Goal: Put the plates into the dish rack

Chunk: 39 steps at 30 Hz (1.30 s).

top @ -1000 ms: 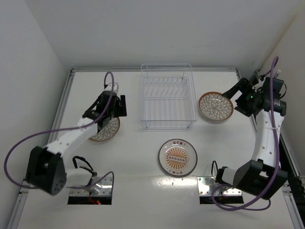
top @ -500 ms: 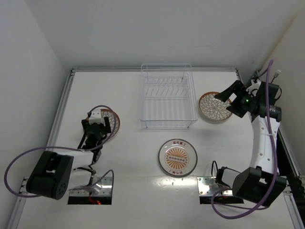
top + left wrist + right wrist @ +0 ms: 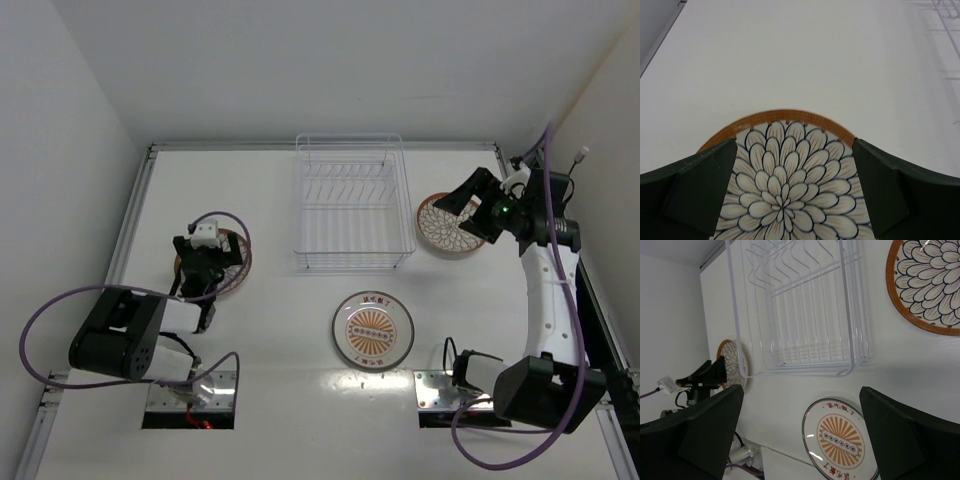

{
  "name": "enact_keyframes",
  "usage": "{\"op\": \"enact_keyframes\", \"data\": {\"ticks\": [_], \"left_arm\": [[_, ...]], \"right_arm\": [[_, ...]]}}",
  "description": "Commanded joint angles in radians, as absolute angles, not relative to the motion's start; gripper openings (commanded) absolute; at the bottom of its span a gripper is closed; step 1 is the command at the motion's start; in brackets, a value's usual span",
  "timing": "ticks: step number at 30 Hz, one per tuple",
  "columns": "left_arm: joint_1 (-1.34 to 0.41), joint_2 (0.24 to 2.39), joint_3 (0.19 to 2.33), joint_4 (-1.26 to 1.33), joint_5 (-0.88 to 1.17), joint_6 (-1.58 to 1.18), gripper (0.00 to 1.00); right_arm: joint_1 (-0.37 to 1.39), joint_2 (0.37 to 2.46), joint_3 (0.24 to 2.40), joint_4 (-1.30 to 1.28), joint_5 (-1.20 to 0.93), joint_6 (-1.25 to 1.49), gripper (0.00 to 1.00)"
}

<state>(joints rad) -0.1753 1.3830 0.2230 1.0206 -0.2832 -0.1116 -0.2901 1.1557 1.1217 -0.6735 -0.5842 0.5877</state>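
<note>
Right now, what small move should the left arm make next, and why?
Probably ease the left tool forward and down to the far rim of the brown-rimmed plate: its fingers are open over the plate, gripping nothing, and the dish rack holds no plates.

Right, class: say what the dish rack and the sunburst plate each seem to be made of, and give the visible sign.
Dish rack: thin bent rods, likely metal wire with a glossy white coating. Sunburst plate: probably glazed ceramic, though melamine is possible; a bright highlight sits on its smooth rim.
</note>
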Motion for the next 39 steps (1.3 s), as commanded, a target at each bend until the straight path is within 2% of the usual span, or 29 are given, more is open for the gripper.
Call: {"op": "enact_keyframes", "data": {"ticks": [1, 2, 4, 9, 28, 39], "left_arm": [[-0.153, 1.417, 0.091, 1.328, -0.218, -0.101, 1.00], [-0.153, 1.468, 0.071, 1.461, -0.218, -0.101, 1.00], [-0.153, 1.427, 0.089, 1.361, -0.233, -0.101, 1.00], [-0.210, 1.442, 0.089, 1.396, -0.336, -0.078, 1.00], [-0.210, 1.453, 0.089, 1.388, -0.318, -0.078, 1.00], [-0.210, 1.453, 0.089, 1.388, -0.318, -0.078, 1.00]], "right_arm": [[-0.270, 1.140, 1.131, -0.649, -0.595, 0.569, 0.99], [-0.270, 1.126, 1.131, -0.649, -0.595, 0.569, 0.99], [-0.270, 1.114, 1.105, -0.638, -0.595, 0.569, 0.99], [-0.270, 1.104, 1.080, -0.627, -0.595, 0.569, 0.99], [-0.221, 1.042, 0.997, -0.646, -0.566, 0.569, 0.99], [-0.201, 1.051, 1.022, -0.687, -0.557, 0.540, 0.99]]}}
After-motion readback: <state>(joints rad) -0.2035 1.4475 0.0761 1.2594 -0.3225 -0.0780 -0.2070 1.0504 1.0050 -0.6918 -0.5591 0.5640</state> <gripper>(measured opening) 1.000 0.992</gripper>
